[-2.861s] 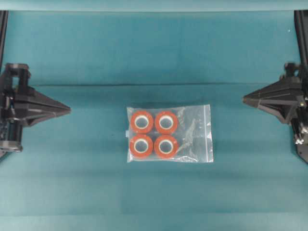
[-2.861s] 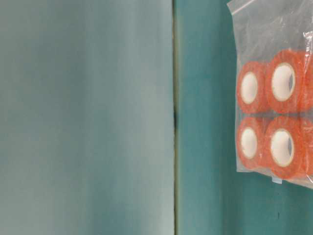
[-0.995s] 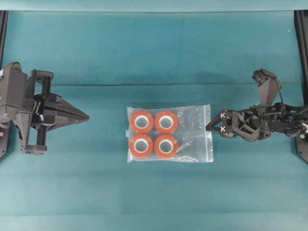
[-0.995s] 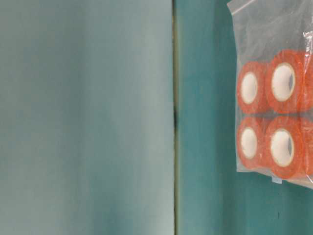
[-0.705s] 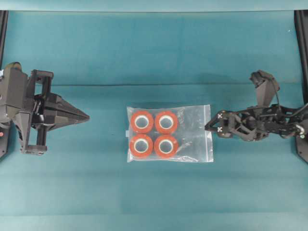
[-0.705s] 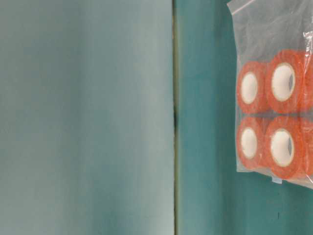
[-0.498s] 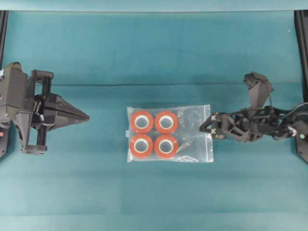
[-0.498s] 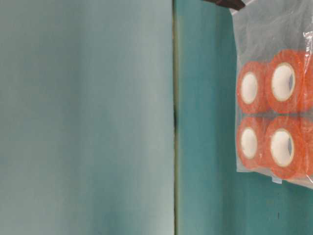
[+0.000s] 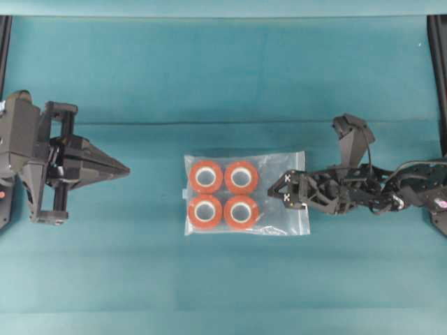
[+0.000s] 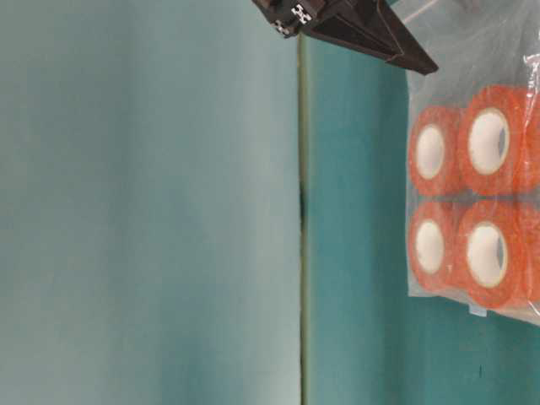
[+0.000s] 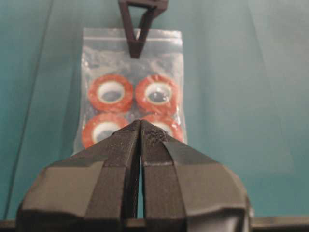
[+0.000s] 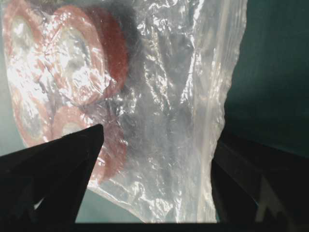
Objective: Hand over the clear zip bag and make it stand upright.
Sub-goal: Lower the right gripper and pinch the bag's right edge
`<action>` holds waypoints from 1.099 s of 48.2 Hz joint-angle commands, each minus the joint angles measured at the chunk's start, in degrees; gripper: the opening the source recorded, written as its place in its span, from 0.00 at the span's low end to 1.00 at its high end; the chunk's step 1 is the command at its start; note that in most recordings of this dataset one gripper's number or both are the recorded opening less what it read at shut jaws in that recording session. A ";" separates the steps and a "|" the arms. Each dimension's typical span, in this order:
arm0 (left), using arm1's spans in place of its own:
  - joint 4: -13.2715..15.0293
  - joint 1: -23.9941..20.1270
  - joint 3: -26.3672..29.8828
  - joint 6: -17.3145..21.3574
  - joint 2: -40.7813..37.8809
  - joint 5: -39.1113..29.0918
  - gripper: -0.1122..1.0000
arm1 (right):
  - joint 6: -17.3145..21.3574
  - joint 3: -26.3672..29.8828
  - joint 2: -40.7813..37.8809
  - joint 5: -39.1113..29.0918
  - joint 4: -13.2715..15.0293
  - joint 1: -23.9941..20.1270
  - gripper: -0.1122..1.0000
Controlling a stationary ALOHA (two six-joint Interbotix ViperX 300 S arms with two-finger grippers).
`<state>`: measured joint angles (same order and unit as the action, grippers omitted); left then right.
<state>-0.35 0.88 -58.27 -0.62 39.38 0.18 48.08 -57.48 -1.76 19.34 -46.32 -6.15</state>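
1. Your clear zip bag [image 9: 246, 193] lies flat mid-table on the teal cloth [image 9: 209, 70]; four orange-red tape rolls [image 9: 223, 195] sit in its left part, zip strip on the right edge.
2. Your right gripper [image 9: 287, 190] is spread wide over the bag's zip end, nothing grasped.
3. Your left gripper [image 9: 124, 169] is clenched, empty, well apart from the bag.

Table-level view: clear zip bag [image 10: 472, 169] cut off at right edge (top too). Left claw [image 11: 140, 126] hides two tape rolls' [image 11: 104, 130] lower halves.
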 commanded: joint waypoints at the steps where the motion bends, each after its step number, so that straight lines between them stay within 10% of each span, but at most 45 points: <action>1: -0.09 0.00 1.23 0.00 0.09 0.53 0.09 | 0.35 0.79 -0.53 0.70 -0.26 -0.62 0.93; 20: -0.09 0.09 0.97 0.26 0.09 0.44 0.09 | 0.26 0.44 -0.53 1.76 -1.32 -0.53 0.86; 37: -0.09 -0.44 1.05 -2.29 -0.09 0.53 0.09 | 0.18 -0.26 -0.53 1.41 -2.90 -0.09 0.12; 53: -0.26 -3.25 1.93 -15.38 -0.35 2.02 0.09 | 0.18 0.53 0.18 -2.64 -2.99 -0.09 0.10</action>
<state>-0.35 -1.93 -57.39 -15.21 39.11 1.49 48.08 -57.66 -2.46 17.84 -49.22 -5.98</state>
